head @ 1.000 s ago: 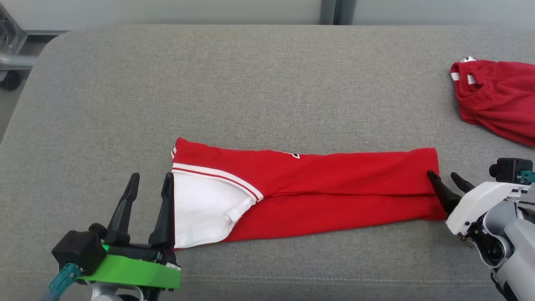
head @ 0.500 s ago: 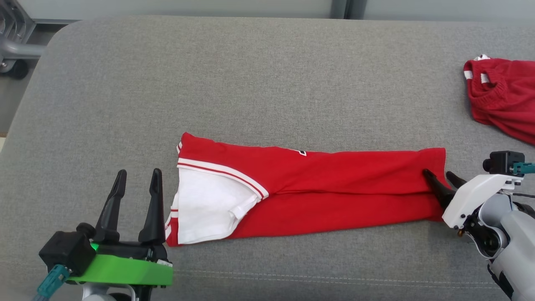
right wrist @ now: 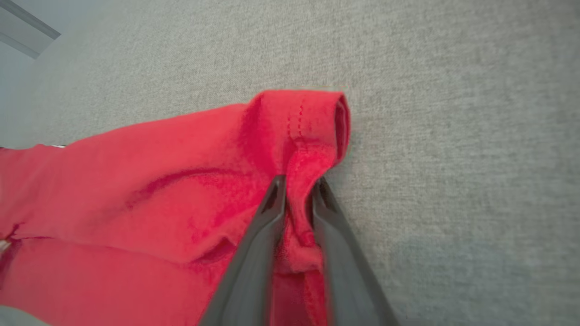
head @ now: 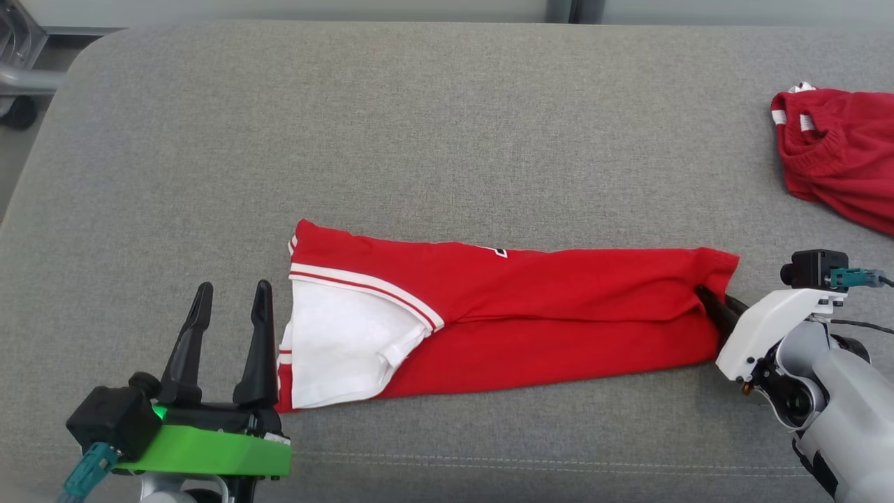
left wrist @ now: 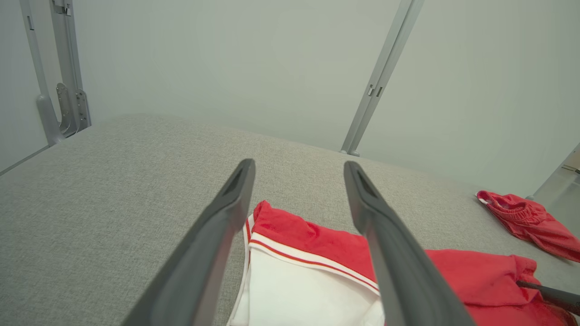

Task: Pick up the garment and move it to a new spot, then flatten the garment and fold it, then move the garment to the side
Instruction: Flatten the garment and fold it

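Observation:
The red garment (head: 531, 314) lies as a long folded strip across the grey cushion, with a white panel and red-and-white trim at its left end (left wrist: 299, 290). My right gripper (head: 716, 304) is shut on the strip's right end, and the red cloth (right wrist: 299, 149) bunches up between its fingers in the right wrist view. My left gripper (head: 230, 293) stands open just left of the white end, fingers apart with nothing between them; in the left wrist view my left gripper (left wrist: 297, 170) looks over the trimmed edge.
A second red garment (head: 838, 157) with an elastic waistband lies crumpled at the cushion's far right; it also shows as a red heap (left wrist: 528, 222). The grey cushion (head: 419, 140) stretches bare behind the strip. A metal frame (head: 17, 77) stands off the far left corner.
My right gripper went from open beside the strip's right end to shut on it, wrinkling that end. My left gripper drew back slightly from the white end. The camera shifted a little.

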Robot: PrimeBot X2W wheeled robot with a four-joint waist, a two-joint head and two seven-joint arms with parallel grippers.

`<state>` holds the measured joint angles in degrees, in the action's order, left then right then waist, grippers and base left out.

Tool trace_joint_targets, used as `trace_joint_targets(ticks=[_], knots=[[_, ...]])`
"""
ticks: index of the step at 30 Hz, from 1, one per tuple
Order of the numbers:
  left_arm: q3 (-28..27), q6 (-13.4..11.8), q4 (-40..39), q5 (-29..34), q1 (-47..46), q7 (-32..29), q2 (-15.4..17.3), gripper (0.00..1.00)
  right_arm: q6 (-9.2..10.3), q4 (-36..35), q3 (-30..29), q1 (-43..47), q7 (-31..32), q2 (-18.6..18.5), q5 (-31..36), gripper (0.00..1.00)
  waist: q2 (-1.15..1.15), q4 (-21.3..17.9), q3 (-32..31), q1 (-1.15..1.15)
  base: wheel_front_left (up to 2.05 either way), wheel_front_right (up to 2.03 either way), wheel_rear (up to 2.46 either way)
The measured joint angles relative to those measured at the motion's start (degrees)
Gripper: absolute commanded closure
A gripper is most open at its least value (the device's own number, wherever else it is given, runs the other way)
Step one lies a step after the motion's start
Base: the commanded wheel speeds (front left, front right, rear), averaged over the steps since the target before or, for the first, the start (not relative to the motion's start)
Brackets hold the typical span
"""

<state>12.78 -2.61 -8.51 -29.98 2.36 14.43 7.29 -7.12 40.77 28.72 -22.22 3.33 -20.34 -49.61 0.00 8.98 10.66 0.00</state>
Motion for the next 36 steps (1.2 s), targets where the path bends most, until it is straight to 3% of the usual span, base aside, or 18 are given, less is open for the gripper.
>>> trace_joint_targets(ticks=[1,3,13,26,31,36], knots=[[-0.04,0.00,0.00,0.01,0.00,0.00,-0.05,0.00,0.00,-0.04,0.16,-0.05,0.03,0.08,-0.19,0.82,0.00,-0.03,0.03,0.00,0.00,0.00,0.00],[-0.22,0.00,0.00,0.01,0.00,0.00,-0.15,0.00,0.00,-0.22,0.32,-0.14,0.05,0.09,-0.48,1.00,0.00,-0.13,0.06,0.00,0.00,0.00,0.00],[-2.02,-0.42,-0.90,0.43,0.21,0.00,-0.26,0.00,-0.01,-2.22,0.41,-1.96,-1.36,-0.79,-2.40,1.00,0.00,-2.45,-0.18,0.00,0.00,0.00,0.00],[-2.24,-0.34,-1.56,0.51,0.32,0.00,-0.47,0.00,-0.01,-2.86,-0.85,-3.22,-1.79,-9.25,-3.01,1.00,0.00,-7.49,-0.54,0.00,0.00,0.00,0.00],[-2.01,0.14,-1.21,0.51,0.34,0.00,-0.73,0.00,-0.01,-3.54,-1.01,-3.19,-1.72,-8.89,-5.15,1.00,0.00,-8.64,-0.96,0.00,0.00,0.00,0.00],[-1.21,0.65,-0.27,0.51,0.47,0.00,-1.03,0.00,0.00,-7.83,-1.10,-3.01,-0.16,-5.12,-10.85,1.00,0.00,-9.05,-2.08,0.00,0.00,0.00,0.00]])
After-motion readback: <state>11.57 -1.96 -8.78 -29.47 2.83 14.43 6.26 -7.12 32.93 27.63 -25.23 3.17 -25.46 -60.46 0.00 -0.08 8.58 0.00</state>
